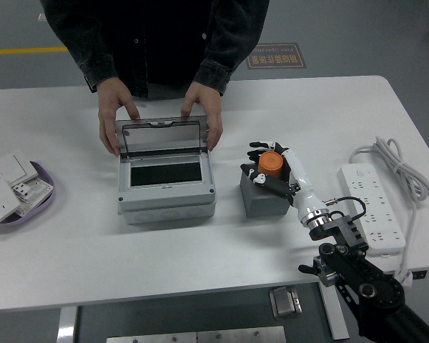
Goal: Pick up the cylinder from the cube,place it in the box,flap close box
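Note:
An orange cylinder (270, 163) is in my right hand (266, 163), whose fingers are curled around it, just above the top of the grey cube (260, 196). The grey box (166, 179) stands left of the cube with its lid (161, 134) raised upright and its dark inside showing. A person at the far side holds the lid's two sides, one hand (114, 118) at the left and the other hand (203, 112) at the right. My left arm is out of view.
A white power strip (372, 204) with its cable (393, 161) lies at the right. A purple tray (30, 193) with white switch parts sits at the left edge. The table's near edge (164, 296) runs along the bottom.

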Available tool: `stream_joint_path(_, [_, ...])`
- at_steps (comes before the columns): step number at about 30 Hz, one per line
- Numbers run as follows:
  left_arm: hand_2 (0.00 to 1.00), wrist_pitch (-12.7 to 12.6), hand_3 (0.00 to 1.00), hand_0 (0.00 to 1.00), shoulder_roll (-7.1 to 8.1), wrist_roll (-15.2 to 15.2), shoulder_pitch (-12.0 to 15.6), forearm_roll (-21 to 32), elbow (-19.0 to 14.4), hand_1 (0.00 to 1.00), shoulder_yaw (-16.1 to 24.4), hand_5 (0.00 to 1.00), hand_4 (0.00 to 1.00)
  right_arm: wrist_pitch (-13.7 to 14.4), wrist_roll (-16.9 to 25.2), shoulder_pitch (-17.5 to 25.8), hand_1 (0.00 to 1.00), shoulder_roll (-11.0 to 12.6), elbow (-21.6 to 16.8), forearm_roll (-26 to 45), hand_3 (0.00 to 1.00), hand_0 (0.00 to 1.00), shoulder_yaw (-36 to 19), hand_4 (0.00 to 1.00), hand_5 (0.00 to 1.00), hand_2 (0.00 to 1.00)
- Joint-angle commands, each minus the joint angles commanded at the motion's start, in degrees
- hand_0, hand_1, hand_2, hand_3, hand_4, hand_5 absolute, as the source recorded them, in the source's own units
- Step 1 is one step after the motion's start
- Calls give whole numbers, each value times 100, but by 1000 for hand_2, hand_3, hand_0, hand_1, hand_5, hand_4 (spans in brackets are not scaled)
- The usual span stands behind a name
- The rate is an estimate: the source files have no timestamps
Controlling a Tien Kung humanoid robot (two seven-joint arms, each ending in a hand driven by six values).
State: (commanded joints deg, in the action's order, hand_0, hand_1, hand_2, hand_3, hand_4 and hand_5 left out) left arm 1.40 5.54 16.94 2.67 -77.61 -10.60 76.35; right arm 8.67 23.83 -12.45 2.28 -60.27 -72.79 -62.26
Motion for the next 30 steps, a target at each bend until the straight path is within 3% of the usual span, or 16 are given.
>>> stream_joint_path(13, [554, 1, 587, 602, -5, -6, -6, 28, 0, 582, -15, 188, 640, -107, 127, -9, 633, -6, -9, 256, 647, 650, -1, 725, 2, 618])
stream_joint_path(14, [555, 0, 588, 602, -5, -5, -5, 24, -1, 582, -9, 190, 644, -116, 125, -11, 624, -4, -10, 240, 638, 650, -5, 550, 2, 594])
stream_joint_path(19, [555, 10, 588, 602, -6, -10, -13, 16, -2, 582, -5, 190, 644, -148, 86, -25, 624, 1, -10, 88, 638, 650, -9, 550, 2, 594])
stream_joint_path(20, [555, 9, 588, 602, -7, -11, -15, 12, -1, 582, -1, 192, 650, -150, 80, -26, 572, 0, -11, 72, 523, 687, -9, 395, 2, 515])
stream_joint_path(25, [555, 7, 588, 602, -6, -10, -14, 21, -1, 582, -8, 192, 650, -142, 69, -27, 572, 0, -15, 74, 523, 687, -11, 395, 2, 515])
stream_joint_path(26, [555, 6, 588, 603, -7, -9, -13, 20, -2, 582, -5, 191, 650, -140, 67, -26, 536, 1, -18, 78, 480, 599, -19, 346, 2, 489])
stream_joint_path(30, [555, 4, 588, 603, -11, -8, -9, 19, -2, 582, -4, 191, 650, -121, 70, -25, 536, 3, -39, 95, 480, 599, -46, 346, 2, 489])
